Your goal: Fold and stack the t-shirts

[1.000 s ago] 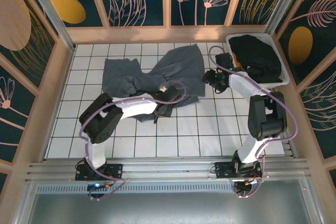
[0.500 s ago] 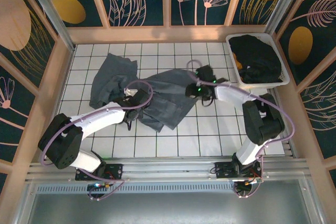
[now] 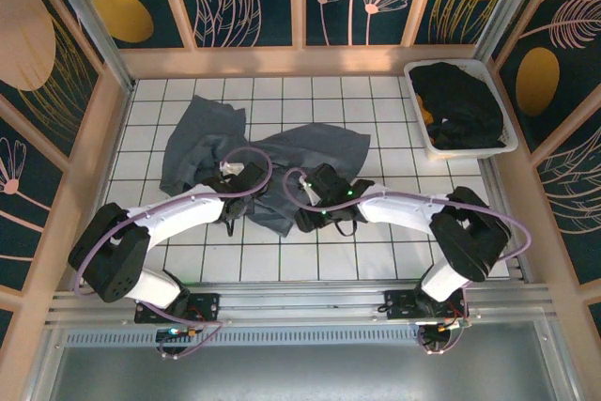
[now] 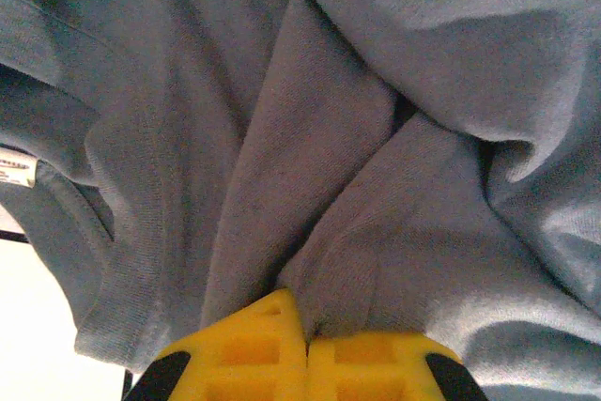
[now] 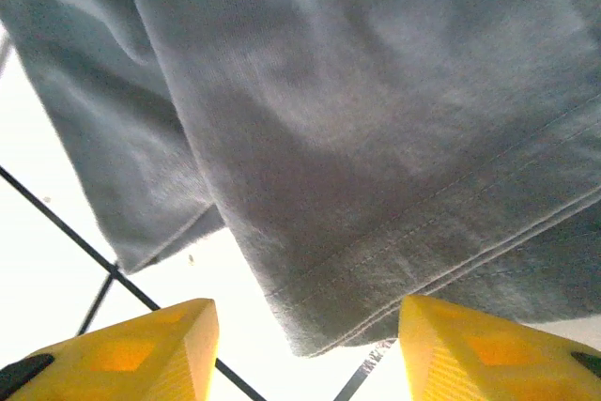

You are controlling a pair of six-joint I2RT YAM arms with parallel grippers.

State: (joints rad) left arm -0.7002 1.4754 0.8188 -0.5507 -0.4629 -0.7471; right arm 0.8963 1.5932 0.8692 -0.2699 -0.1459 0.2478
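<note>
Pinching t-shirt (image 4: 310, 138), left gripper (image 4: 302, 328) low, right gripper (image 5: 307, 315) spread, perhaps hovering

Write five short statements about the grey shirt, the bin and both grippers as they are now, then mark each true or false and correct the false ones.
1. The left gripper has its jaws shut on the blue-grey t-shirt. True.
2. The right gripper has its jaws shut. False: they stand open, with the shirt's hem just ahead of them.
3. The blue-grey t-shirt lies neatly folded. False: it lies crumpled and partly spread on the table.
4. The white bin holds black garments. True.
5. The bin stands at the table's far left corner. False: it is at the far right corner.
</note>
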